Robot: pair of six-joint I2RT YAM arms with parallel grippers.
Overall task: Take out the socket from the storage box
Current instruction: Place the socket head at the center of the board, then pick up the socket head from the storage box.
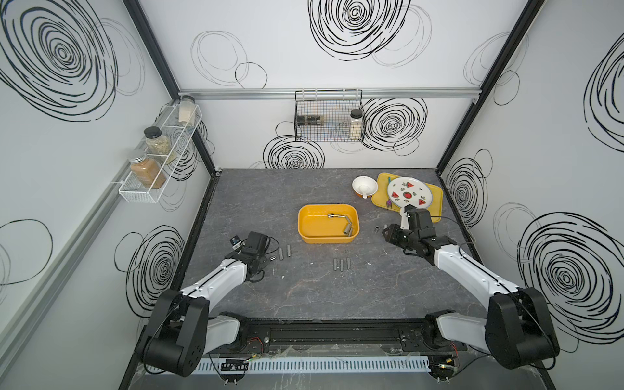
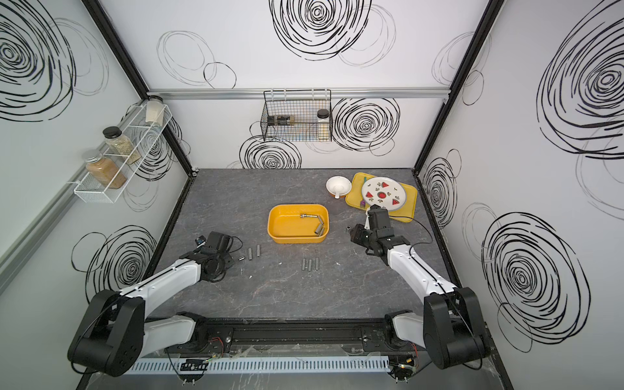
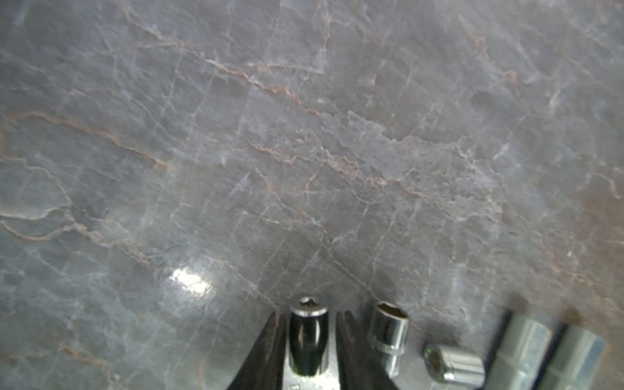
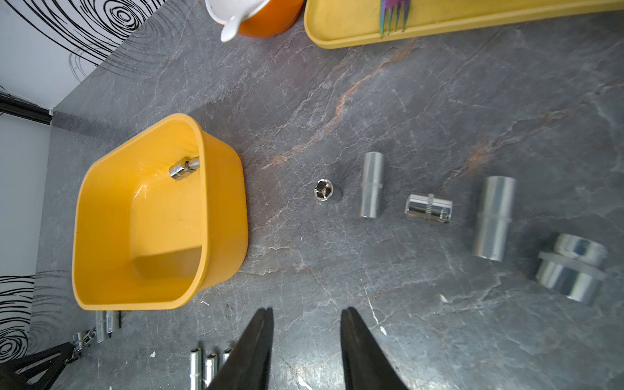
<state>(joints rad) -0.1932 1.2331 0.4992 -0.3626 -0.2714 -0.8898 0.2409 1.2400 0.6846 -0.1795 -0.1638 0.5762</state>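
Left wrist view shows the left gripper (image 3: 308, 314), black and tapered, slightly parted with narrow gaps either side of a polished chrome cylindrical socket (image 3: 309, 337); the right gripper (image 4: 306, 310) stands open and empty, with the glossy, round-cornered yellow-orange storage box (image 4: 223, 202) ahead of it.

This is looking like a robot lab cell dressed as a kitchen: swirl-printed panels (image 1: 304, 50) on black posts (image 1: 152, 50) are boxing in a marble-look tabletop (image 1: 304, 287), a jar rack (image 1: 158, 158) and wire basket (image 1: 329, 114) are hanging on them, and a left arm (image 1: 216, 280) and right arm (image 1: 472, 270) are sitting on a track (image 1: 337, 334) behind a cable duct (image 1: 314, 364).
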